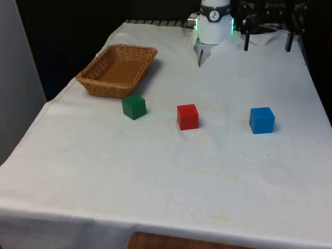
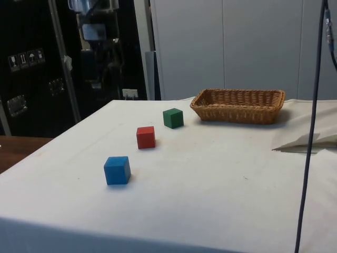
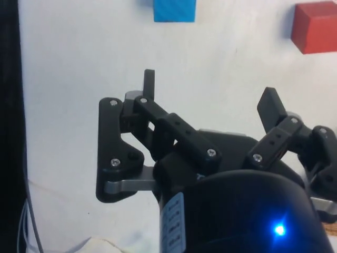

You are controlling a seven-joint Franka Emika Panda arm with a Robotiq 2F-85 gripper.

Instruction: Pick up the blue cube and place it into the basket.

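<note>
The white cloth [image 1: 171, 176] covering the table is carrying everything in play, and judging from how things are lying, the task is sitting at its very start: nothing is being held and the whole pick and place is left to do. The wicker basket [image 1: 118, 71] is resting near the robot's end of the cloth and is holding nothing. Taking that basket as the landmark, the green cube [image 1: 134, 106] is sitting just beside its near corner, the red cube [image 1: 188, 116] is lying farther out along the same line, and the blue cube [image 1: 261, 120], the one the task is asking for, is standing well apart from the basket at the end of that row, flat on the cloth and touching neither neighbour. In the wrist view the gripper [image 3: 209, 94] is hanging above bare cloth with its fingers [image 3: 149, 83] spread wide and gripping nothing, the blue cube [image 3: 175, 10] lying ahead of them. The cloth is looking smooth and plain, with some loose folds and a cable near the robot's end. Beyond the table, in the side view, dark cabinets and pale wall panels are closing off the room.
</note>
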